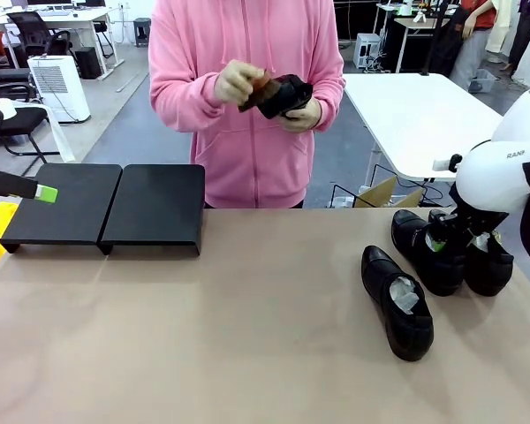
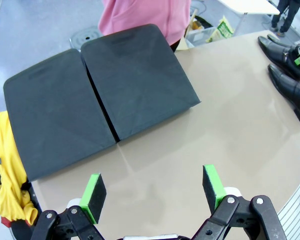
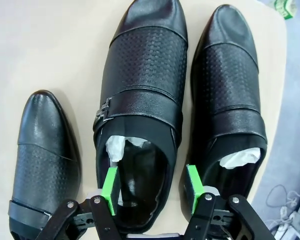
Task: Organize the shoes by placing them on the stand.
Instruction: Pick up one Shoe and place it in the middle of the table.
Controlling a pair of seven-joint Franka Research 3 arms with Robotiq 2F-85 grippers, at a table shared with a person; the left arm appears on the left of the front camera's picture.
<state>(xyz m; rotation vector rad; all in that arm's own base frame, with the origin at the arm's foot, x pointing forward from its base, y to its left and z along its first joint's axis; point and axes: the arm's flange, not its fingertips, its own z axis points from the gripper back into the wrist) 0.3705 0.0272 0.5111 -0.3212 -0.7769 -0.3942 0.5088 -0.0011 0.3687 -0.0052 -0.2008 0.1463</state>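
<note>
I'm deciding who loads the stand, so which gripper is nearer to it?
Left. The left gripper hovers open by the stand; the right gripper is far across the table, at the heel of the middle shoe.

Only one legible marking: partial brand lettering on robot casing.
Dark letters "RAN" on the white shell of the right arm (image 1: 503, 168), just above the shoes (image 1: 450, 252); the rest of the word is cut off. In the left wrist view, print on a green-yellow packet (image 2: 221, 28) beyond the shoes is too small to read.
</note>
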